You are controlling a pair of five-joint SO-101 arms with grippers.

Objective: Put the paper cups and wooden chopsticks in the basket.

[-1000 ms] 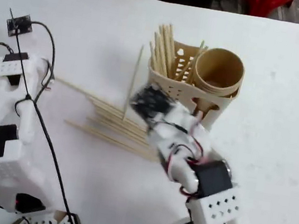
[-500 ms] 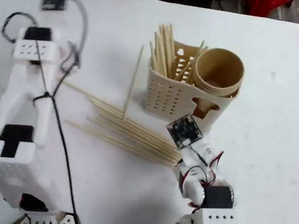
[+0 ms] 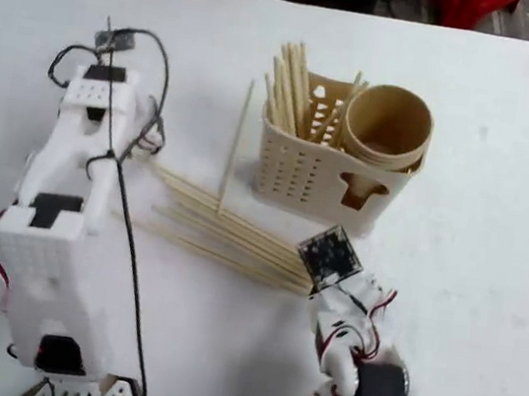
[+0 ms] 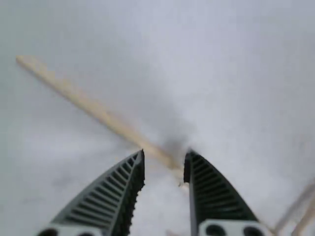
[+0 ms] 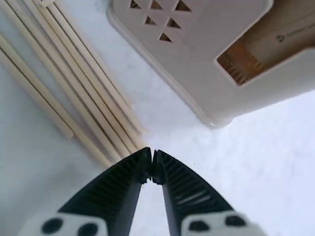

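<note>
High view: basket (image 3: pixel 307 180) mid-table, paper cups (image 3: pixel 388 127) plus upright chopsticks (image 3: pixel 289 87) inside
Loose chopsticks (image 3: pixel 229 233): flat on table (image 3: pixel 486 251), just beside basket
Left gripper (image 4: pixel 165 157): jaws open, straddling single stick (image 4: pixel 88 105)
Right gripper (image 5: pixel 151 156): jaws closed, empty, near basket corner

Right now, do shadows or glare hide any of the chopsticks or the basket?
Left wrist view: a soft shadow on the table ahead of the left gripper darkens the near end of one chopstick. Right wrist view: even light on the loose chopsticks and basket. High view: bright table, no glare on either.
</note>
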